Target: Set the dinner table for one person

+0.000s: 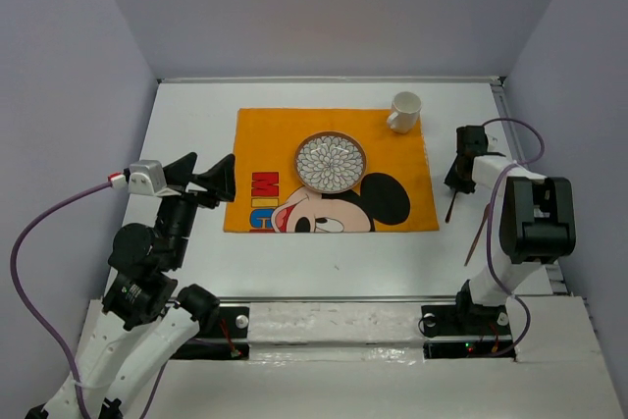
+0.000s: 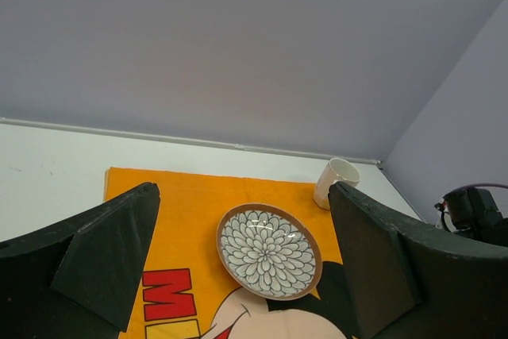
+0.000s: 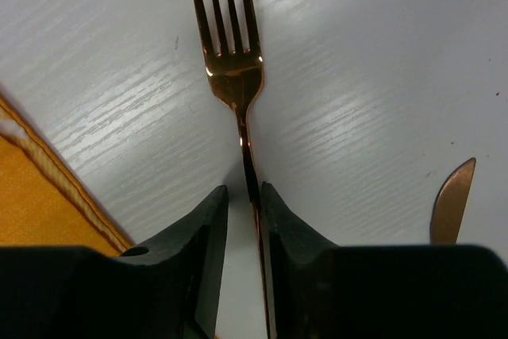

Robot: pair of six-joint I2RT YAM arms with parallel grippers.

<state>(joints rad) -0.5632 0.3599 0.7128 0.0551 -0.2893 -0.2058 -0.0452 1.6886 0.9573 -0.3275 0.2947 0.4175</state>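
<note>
Placemat (image 1: 265, 134) on dinner table (image 1: 191, 115), "MI…", prob. Mickey

Fork (image 3: 234, 77) glossy coppery metal; dinner table (image 3: 373, 53) matt, faintly grained; placemat (image 3: 36, 196) cloth.

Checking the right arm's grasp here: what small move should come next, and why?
Probably close the right gripper on the fork. Its jaws straddle the handle with a slim gap showing, and the fork lies flat on the table beside the placemat.
</note>
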